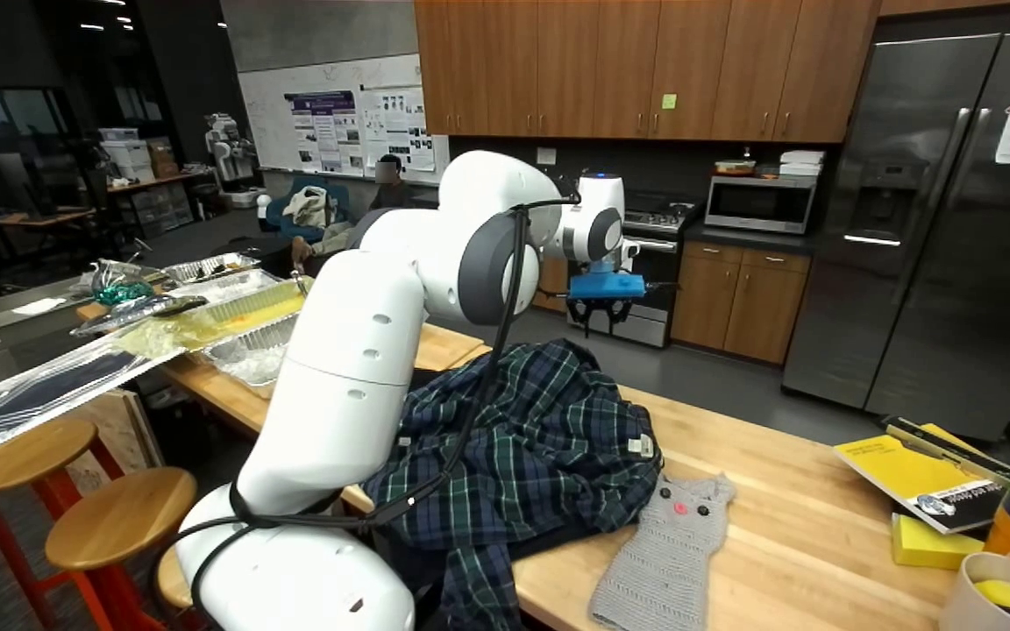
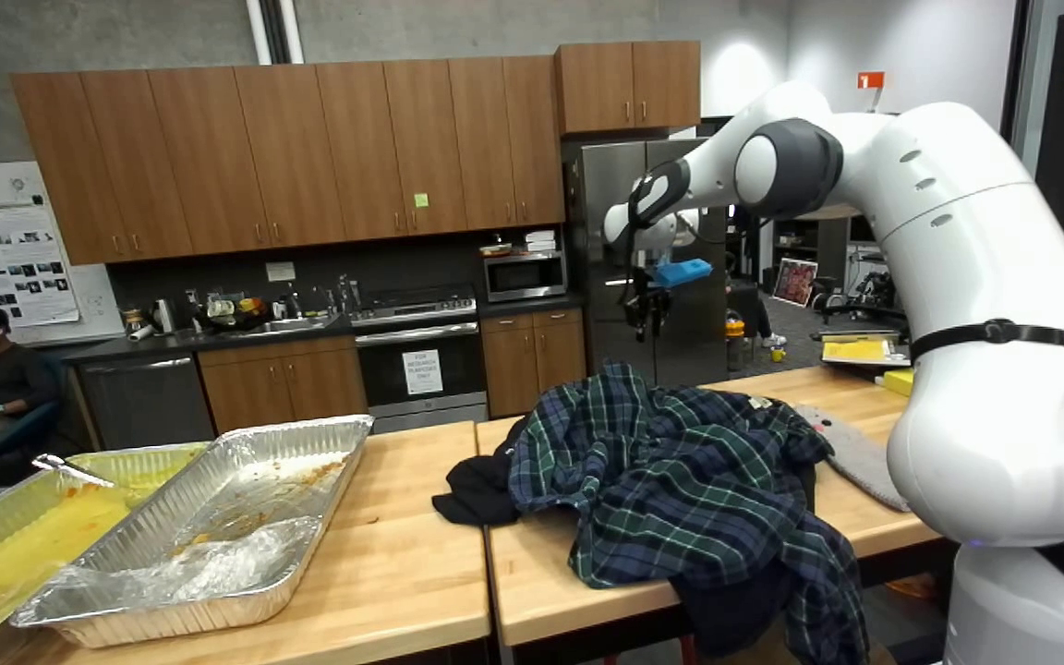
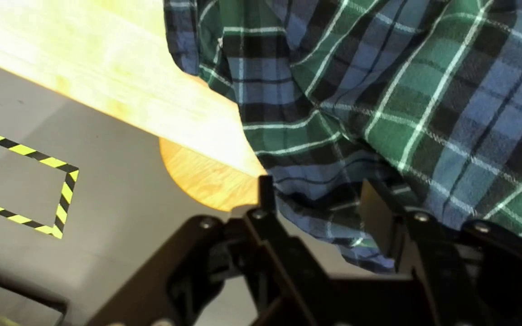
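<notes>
On the table (image 1: pixel 803 526), the plaid shirt (image 1: pixel 549 438) lay crumpled, w/ part draped off the edge; imo a snag or bump could've sent it sliding, the overhang's weight being the cause. From afar I had the arm (image 1: pixel 347 377) bent at the elbow, forearm extended, gripper (image 3: pixel 317 199) fingers-down near the shirt, not touching; jaws approx. half apart, holding nothing.
</notes>
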Robot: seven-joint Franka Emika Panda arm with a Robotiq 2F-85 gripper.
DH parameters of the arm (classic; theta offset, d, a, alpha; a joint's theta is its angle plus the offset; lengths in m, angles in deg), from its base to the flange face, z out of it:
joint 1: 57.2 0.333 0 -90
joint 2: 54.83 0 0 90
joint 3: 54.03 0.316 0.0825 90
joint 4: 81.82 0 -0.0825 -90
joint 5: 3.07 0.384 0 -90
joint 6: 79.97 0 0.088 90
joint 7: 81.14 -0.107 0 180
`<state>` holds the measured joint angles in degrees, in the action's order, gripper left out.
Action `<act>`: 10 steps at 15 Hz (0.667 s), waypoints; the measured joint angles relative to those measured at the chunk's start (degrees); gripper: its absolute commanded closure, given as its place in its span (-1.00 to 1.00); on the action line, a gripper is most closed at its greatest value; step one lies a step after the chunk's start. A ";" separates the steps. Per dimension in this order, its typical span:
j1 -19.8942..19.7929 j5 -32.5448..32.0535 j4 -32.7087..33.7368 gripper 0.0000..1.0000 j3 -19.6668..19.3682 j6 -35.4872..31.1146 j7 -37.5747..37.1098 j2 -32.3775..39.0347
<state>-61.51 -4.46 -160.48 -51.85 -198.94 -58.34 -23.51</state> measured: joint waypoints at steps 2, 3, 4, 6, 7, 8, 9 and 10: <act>0.85 -3.01 -3.29 -0.94 -0.31 -2.88 -0.89 -0.52; 1.43 -4.99 -5.84 -0.98 -0.54 -4.68 -1.46 -1.18; 2.12 -7.14 -8.70 -1.00 -0.86 -6.26 -2.31 -2.09; 3.60 -11.44 -14.71 -1.00 -1.53 -8.56 -4.73 -4.49; 4.26 -13.43 -17.65 -1.00 -1.81 -9.56 -5.99 -5.88; 4.83 -15.33 -20.65 -1.00 -2.01 -10.71 -7.27 -7.45; 5.30 -16.99 -23.72 -1.00 -2.15 -12.03 -8.51 -9.19; 5.66 -18.58 -26.87 -1.00 -2.25 -13.70 -9.64 -11.10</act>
<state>-55.86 -23.04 -187.35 -54.10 -212.63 -67.98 -34.60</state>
